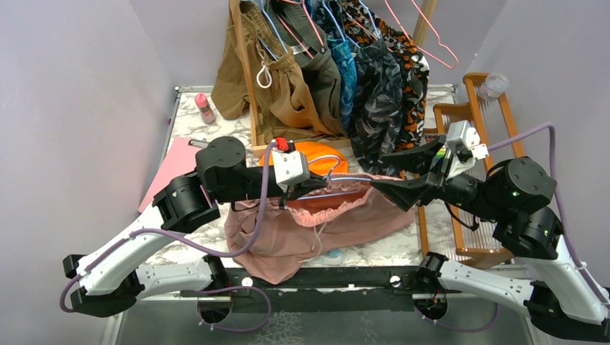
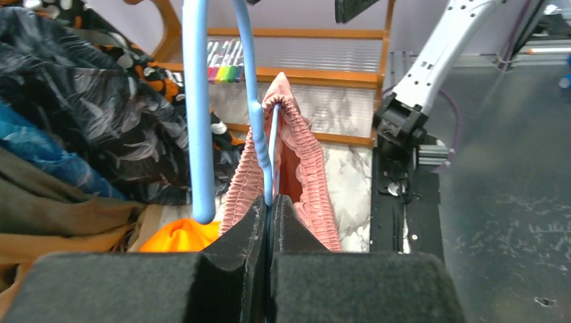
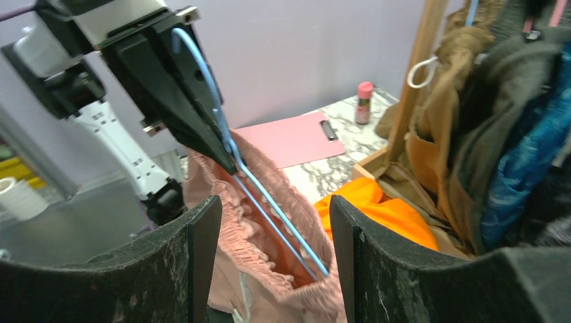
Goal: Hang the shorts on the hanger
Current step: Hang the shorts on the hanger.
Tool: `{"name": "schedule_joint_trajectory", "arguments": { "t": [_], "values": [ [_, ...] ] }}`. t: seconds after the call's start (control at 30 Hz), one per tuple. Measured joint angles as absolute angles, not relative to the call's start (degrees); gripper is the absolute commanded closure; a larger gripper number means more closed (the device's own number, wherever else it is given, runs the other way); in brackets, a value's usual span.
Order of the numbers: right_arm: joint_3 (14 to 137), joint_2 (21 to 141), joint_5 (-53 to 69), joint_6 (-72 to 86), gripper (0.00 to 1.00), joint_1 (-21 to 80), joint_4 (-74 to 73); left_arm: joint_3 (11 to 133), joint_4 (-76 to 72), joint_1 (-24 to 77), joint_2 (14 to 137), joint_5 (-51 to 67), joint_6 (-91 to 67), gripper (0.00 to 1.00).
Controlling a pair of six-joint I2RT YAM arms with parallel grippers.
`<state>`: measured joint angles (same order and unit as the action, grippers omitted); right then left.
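No text, brand, number or sign can be read in any view; the small pink-capped bottle (image 1: 206,108) possibly carries a label, too blurred to tell; the markers (image 2: 225,69) on the wooden rack (image 2: 303,31) show only colour bands, any print too small.

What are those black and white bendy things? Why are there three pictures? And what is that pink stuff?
Those are two robot arms, and each one ends in a two-finger pincher. The big picture looks down from above. The other two come from little cameras on each arm's wrist. Pink shorts hang in the air above the marble table, and on it lie orange shorts and a pink clipboard. Behind them, clothes hang on a rack. The left pincher is squeezed shut on a blue wire hanger, and the hanger's far end pokes into the pink shorts' waistband. The right pincher is open, close to that waistband, gripping nothing.
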<state>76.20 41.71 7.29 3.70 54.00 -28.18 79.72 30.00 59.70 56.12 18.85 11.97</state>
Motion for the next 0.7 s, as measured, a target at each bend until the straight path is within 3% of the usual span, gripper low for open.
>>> {"name": "schedule_joint_trajectory", "arguments": {
  "t": [0.43,0.7],
  "values": [
    [72.16,47.2,24.05,2.63,0.42,54.0,-23.77,77.67,29.85,59.7,57.74,28.18,9.91,1.0],
    [69.54,48.77,28.25,5.82,0.54,54.0,-16.27,75.85,28.6,59.7,57.87,29.82,9.04,1.0]
  ]
}}
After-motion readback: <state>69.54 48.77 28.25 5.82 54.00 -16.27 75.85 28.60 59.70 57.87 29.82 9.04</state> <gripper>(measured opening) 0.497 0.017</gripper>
